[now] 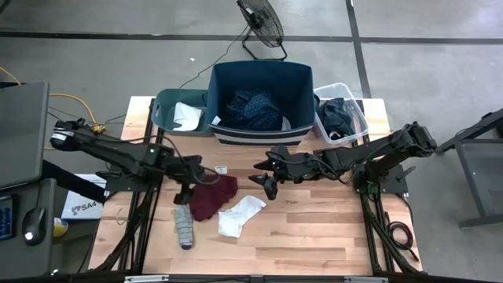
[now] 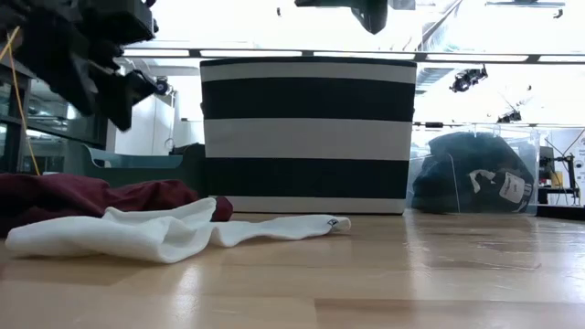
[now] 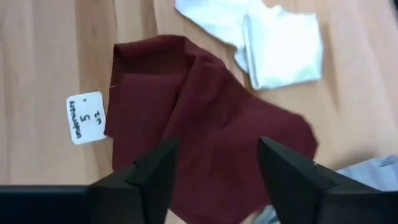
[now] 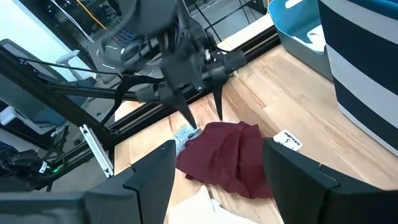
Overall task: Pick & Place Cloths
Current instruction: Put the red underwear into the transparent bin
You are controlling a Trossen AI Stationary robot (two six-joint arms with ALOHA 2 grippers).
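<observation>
The crumpled maroon cloth [image 1: 212,196] lies on the bare wooden table [image 1: 314,236], just in front of the striped navy-and-white fabric bin [image 1: 261,98], with a limp white sock [image 1: 240,214] touching its near edge and a grey ribbed sock [image 1: 182,226] lying against its other side. The left gripper [image 3: 217,174] hangs directly above the maroon cloth with its two dark fingers parted and nothing between them; the right wrist view shows the fingertips pointing down, well above the fabric. The right gripper [image 4: 217,171] waits near the middle of the table, its fingers also apart and empty. The cloth looks thin, light and entirely soft, so it should fold and drape rather than lift as one piece, and it may drag a touching sock along. The best hold is probably a raised fold or ridge near the middle of the bunch, where the fingers can pinch several layers at once; a flat single-layer edge would likely slip out. A small white paper label [image 3: 86,117] lies beside the cloth and is best avoided.
</observation>
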